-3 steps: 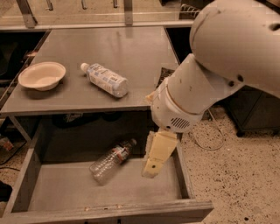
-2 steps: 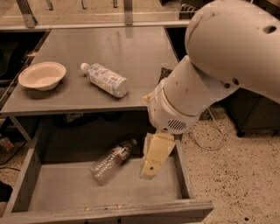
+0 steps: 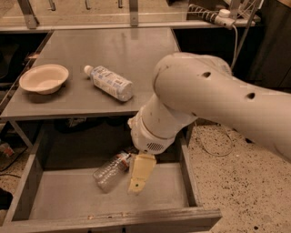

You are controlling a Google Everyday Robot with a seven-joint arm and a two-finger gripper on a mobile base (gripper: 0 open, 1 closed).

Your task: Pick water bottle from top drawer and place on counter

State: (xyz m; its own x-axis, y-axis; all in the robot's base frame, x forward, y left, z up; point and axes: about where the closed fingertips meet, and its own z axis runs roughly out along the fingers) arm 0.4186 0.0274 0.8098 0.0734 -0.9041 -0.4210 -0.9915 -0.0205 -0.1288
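Note:
The water bottle (image 3: 108,173), small, clear and ribbed with a red-and-white band near its cap, lies on its side on the grey floor of the open top drawer (image 3: 63,198). My gripper (image 3: 138,176) hangs down inside the drawer, just right of the bottle and close against its neck end. The big white arm covers the drawer's right rear part. The counter (image 3: 136,52) is the flat grey top above the drawer.
On the counter a cream bowl (image 3: 43,78) sits at the left and a bottle with a large white-blue label (image 3: 110,83) lies near the middle. A power strip with cables (image 3: 213,11) is at the back right. Speckled floor (image 3: 227,182) lies right of the drawer.
The arm has swung left and now sits lower, uncovering the back right of the view. The gripper has moved left in the drawer, close beside the water bottle. The bottle has not moved.

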